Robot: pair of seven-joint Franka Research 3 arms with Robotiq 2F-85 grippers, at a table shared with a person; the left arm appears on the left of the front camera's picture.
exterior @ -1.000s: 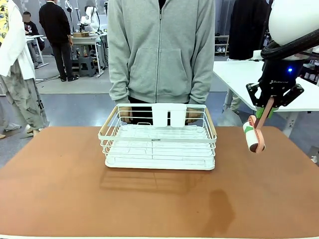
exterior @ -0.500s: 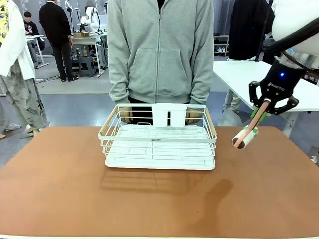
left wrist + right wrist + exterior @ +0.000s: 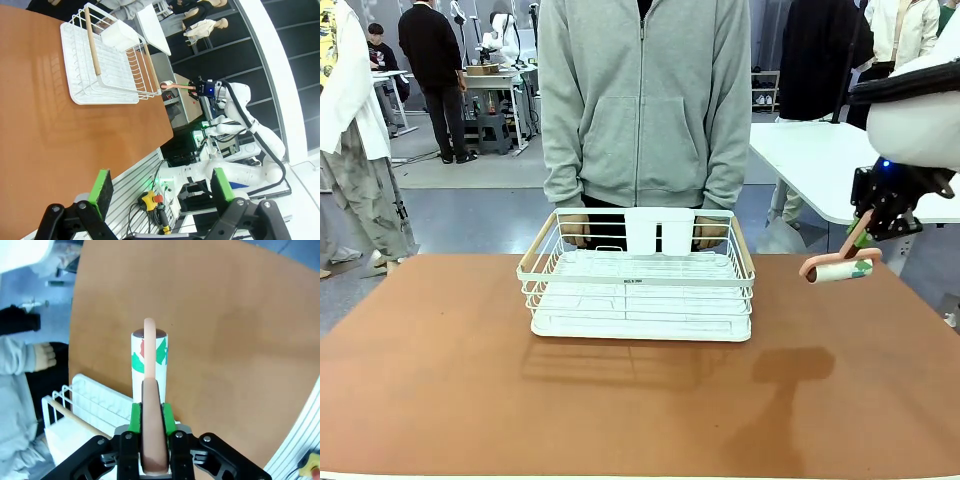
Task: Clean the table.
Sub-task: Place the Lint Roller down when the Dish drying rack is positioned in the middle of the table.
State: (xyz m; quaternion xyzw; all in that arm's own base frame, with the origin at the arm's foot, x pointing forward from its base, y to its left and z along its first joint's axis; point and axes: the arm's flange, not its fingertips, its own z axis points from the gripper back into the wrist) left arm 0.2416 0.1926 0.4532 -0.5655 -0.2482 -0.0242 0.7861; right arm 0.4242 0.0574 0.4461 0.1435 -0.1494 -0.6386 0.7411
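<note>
Front view: right gripper (image 3: 869,222) clamped on a lint roller (image 3: 841,269), held above the table (image 3: 620,400) at its right edge. Left wrist view: left gripper (image 3: 162,186) apart, empty. Right wrist view: roller airborne. Next, judged: lower roller to the tabletop.

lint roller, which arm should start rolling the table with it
Right. Its gripper is already shut on the lint roller's handle, above the table. The left gripper is open, holding nothing.

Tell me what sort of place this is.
Probably a robotics lab or test hall: a white robot arm works at the reddish-brown table, another workbench with equipment stands behind, and people stand about on an open floor.
</note>
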